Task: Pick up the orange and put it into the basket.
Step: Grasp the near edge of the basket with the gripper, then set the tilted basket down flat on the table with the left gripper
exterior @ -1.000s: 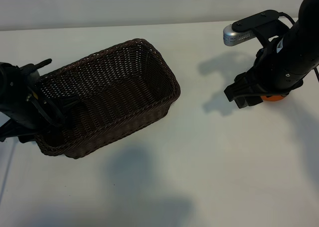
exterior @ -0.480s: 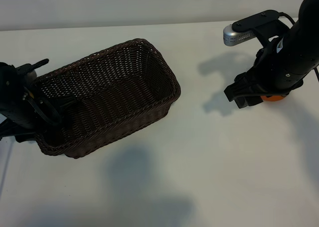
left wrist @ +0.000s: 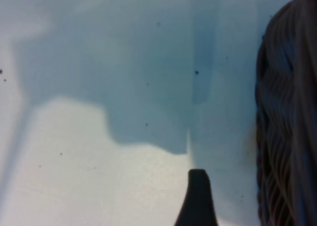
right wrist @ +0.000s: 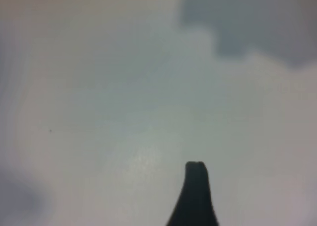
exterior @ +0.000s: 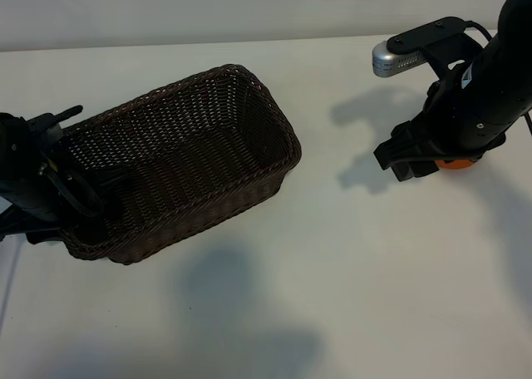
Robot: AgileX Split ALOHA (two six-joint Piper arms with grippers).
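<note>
- Exterior view is showing the orange (exterior: 454, 164) lying near the table's (exterior: 349, 279) right edge, mostly hidden under the right arm, well apart from the wicker basket (exterior: 179, 159)
- Right gripper (exterior: 405, 160) is hanging just beside the orange, jaws standing wide apart, gripping nothing
- Left gripper (exterior: 71, 198) is sitting at the basket's left end near the table's left edge, jaws wide around the braided rim, whether touching is unclear
</note>
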